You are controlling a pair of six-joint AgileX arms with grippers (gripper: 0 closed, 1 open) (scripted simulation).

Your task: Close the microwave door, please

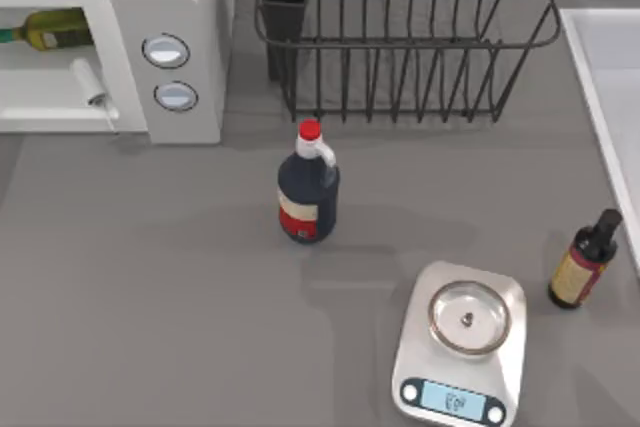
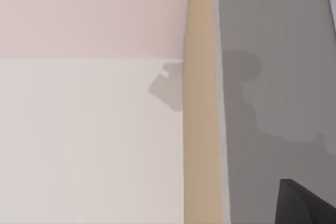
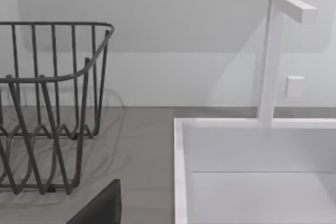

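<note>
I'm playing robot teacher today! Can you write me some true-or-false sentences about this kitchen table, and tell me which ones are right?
1. A greenish bottle lies inside the big white boxy microwave. True.
2. The dark jug with the red cap stands on the white kitchen scale. False: it stands on the grey table, apart from the scale.
3. The black wire dish rack sits to the right of the microwave. True.
4. The microwave has three round knobs. False: it has two.
5. The small dark bottle with the yellow label stands near the table's right side. True.
6. The scale's round metal plate holds a bottle. False: no bottle is on it.
</note>
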